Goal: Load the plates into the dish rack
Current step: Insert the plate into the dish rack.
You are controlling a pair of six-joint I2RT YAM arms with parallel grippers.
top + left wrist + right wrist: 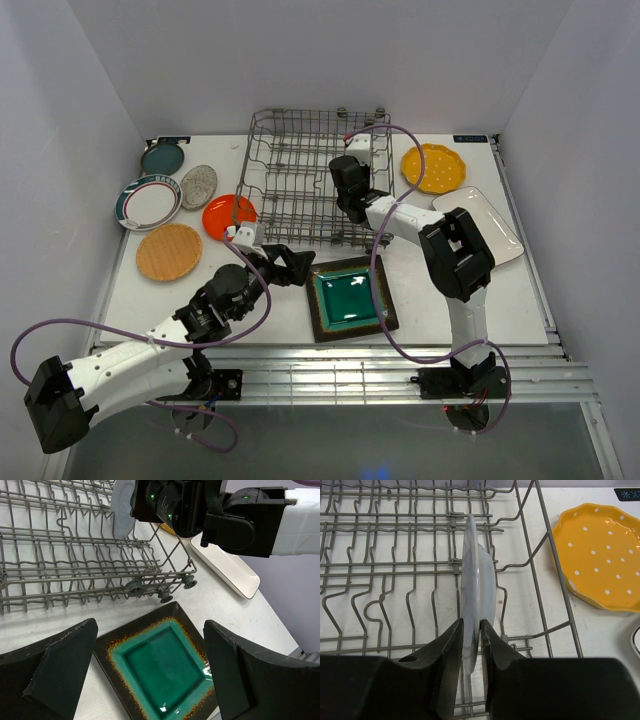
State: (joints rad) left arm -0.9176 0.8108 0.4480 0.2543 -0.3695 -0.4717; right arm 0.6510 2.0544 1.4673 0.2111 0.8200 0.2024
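- We have the right gripper (470,680) pinched on the pale blue plate (479,580), which stands upright in the dish rack (290,190).
- Our left gripper (150,626) gapes empty over the green-centred square plate (160,670), one of eight not yet racked on the counter (440,300).

Grey wire on the dish rack (300,175), a pale blue plate (477,600), a white worktop (510,300). White dots on the yellow scalloped plate (433,168), plain glaze on the white rectangular plate (480,225), glossy teal-green centre with rust-speckled border and dark brown rim on the square plate (350,297). Solid colour on the orange plate (228,215) and teal plate (162,158), flecks on the speckled grey plate (199,186), tan on the wood-tone plate (169,251), teal rim band on the white round plate (148,202).
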